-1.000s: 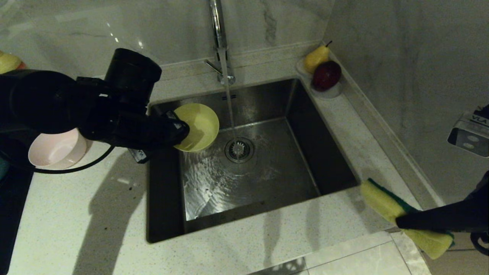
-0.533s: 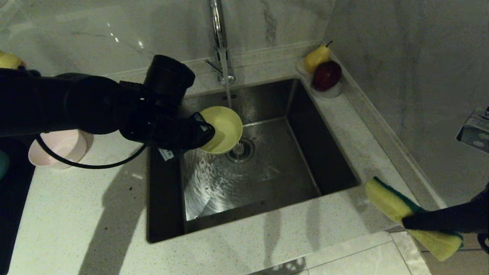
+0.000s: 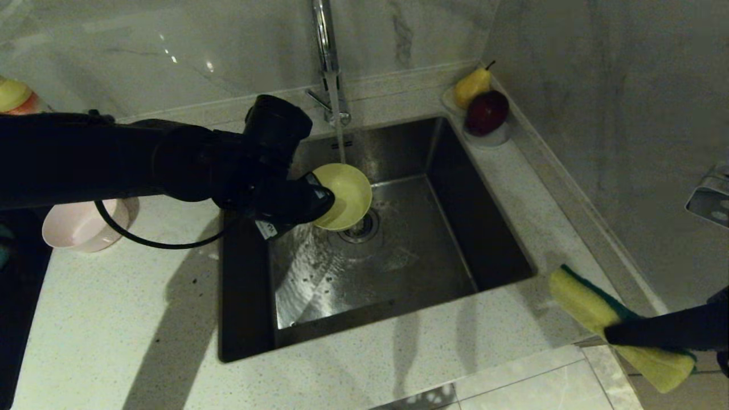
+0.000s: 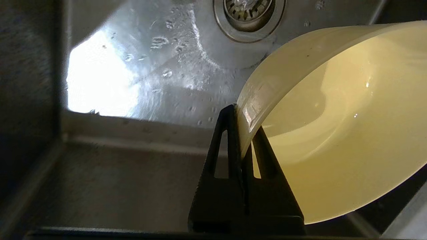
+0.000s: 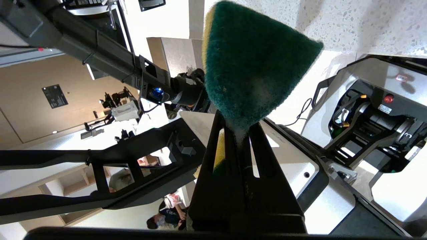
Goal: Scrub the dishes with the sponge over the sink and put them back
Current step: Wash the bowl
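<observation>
My left gripper (image 3: 319, 200) (image 4: 243, 125) is shut on the rim of the yellow bowl (image 3: 346, 195) (image 4: 337, 133). It holds the bowl tilted over the sink (image 3: 484, 239), under the running stream from the faucet (image 3: 326, 54) and just above the drain strainer (image 3: 360, 228) (image 4: 248, 13). A pale pink bowl (image 3: 80, 228) stands on the counter left of the sink, partly behind the left arm. My right gripper (image 3: 612, 333) (image 5: 238, 128) is shut on the sponge (image 3: 603, 319) (image 5: 253, 63), yellow foam up and green face below, above the counter's front right corner.
A small white dish (image 3: 494, 138) with a pear (image 3: 471, 85) and a dark red apple (image 3: 487, 111) sits at the sink's back right corner. The wall rises close on the right. A black cooktop edge (image 3: 14, 296) lies at far left. Drops and wet patches lie on the basin floor.
The left arm has carried the yellow bowl rightward from the sink's left wall to under the water stream above the drain. The right gripper with the sponge has stayed nearly in place.
</observation>
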Controlling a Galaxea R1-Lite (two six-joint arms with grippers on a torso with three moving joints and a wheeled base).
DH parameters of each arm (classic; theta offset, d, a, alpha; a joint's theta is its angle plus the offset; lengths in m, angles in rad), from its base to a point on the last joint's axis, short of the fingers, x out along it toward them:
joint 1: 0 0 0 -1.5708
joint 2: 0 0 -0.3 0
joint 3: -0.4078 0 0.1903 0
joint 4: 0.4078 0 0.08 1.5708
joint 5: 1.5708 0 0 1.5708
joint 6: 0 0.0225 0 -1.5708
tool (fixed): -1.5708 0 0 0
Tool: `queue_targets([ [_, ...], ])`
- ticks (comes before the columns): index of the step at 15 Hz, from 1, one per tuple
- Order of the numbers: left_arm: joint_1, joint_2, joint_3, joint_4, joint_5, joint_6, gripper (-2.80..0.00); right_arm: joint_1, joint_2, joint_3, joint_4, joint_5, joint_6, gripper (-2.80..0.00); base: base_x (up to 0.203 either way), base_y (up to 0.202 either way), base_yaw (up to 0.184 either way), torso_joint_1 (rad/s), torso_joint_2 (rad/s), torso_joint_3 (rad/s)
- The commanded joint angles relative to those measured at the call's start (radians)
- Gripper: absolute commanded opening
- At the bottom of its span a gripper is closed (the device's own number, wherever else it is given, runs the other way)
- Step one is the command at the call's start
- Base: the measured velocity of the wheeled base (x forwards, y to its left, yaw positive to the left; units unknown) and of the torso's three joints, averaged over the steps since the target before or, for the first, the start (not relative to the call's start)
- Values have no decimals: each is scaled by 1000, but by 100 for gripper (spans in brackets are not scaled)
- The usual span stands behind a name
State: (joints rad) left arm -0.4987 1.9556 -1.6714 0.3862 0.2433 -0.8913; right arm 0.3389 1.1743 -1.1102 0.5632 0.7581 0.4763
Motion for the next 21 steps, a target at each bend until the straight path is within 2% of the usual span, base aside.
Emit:
queue_targets([
  [1,1,64,-53,2,1,-7,-280,2,5,3,3,5,2,-280,0,0,0,0,0,0],
  [8,4,104,-111,-18,4,-15,-280,2,1,0,1,9,2,-280,0,0,0,0,0,0],
  [21,5,53,-90,17,6,-12,-280,0,-9,0,1,9,2,-280,0,0,0,0,0,0],
])
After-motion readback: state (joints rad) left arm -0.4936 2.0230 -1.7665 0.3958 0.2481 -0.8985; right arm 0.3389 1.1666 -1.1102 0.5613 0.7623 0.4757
